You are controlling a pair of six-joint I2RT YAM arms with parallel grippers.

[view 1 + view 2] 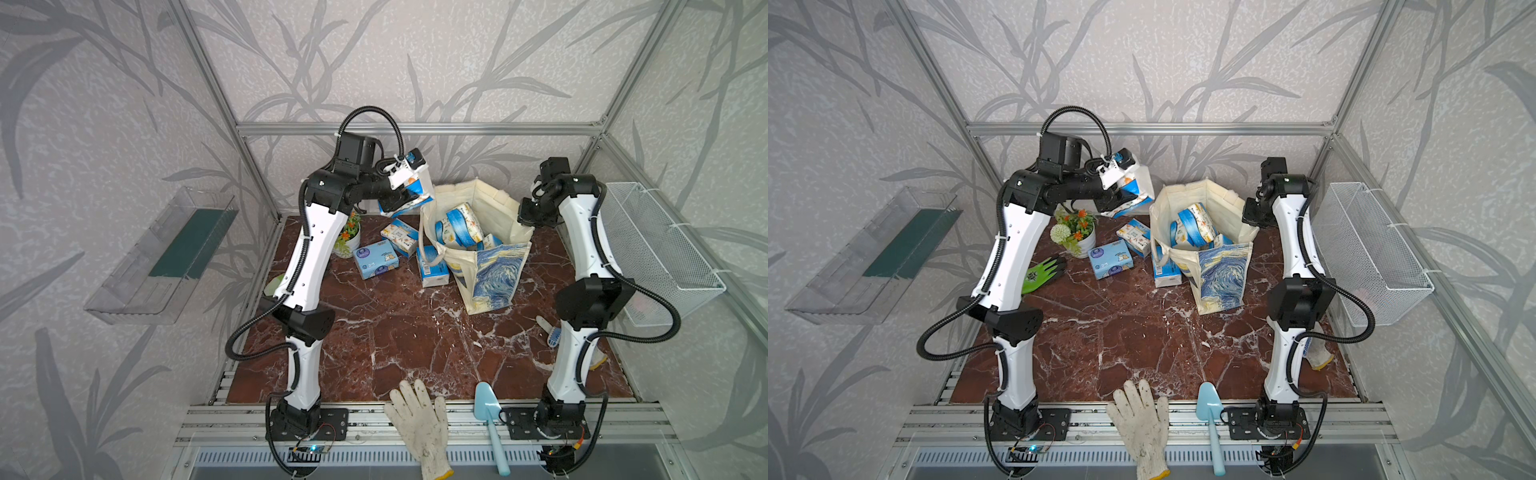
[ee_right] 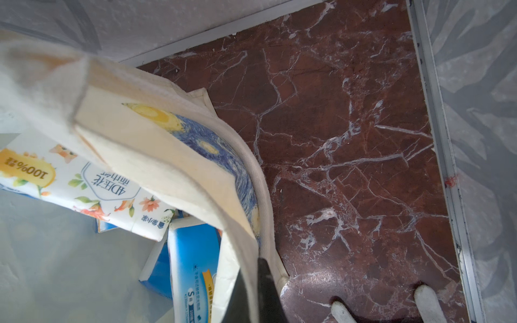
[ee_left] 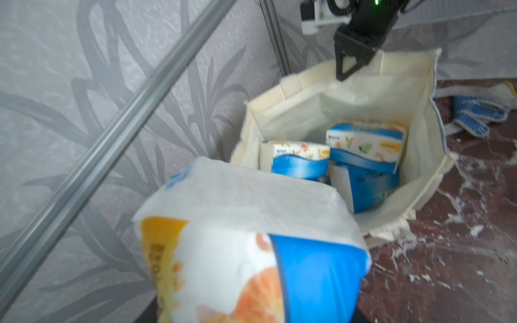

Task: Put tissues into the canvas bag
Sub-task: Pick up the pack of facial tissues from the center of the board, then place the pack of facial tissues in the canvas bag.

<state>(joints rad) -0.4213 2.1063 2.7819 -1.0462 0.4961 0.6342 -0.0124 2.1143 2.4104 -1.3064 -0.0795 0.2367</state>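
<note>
My left gripper is shut on a blue-and-white tissue pack, held in the air beside the back left corner of the canvas bag. In the left wrist view that pack fills the foreground and hides the jaws. The bag stands open with several tissue packs inside. My right gripper is shut on the bag's right rim, holding the mouth open. Three more packs lie on the table left of the bag.
A flower pot and a green glove sit at the left. A white glove and a blue trowel lie at the front edge. A wire basket hangs on the right wall, a clear bin on the left.
</note>
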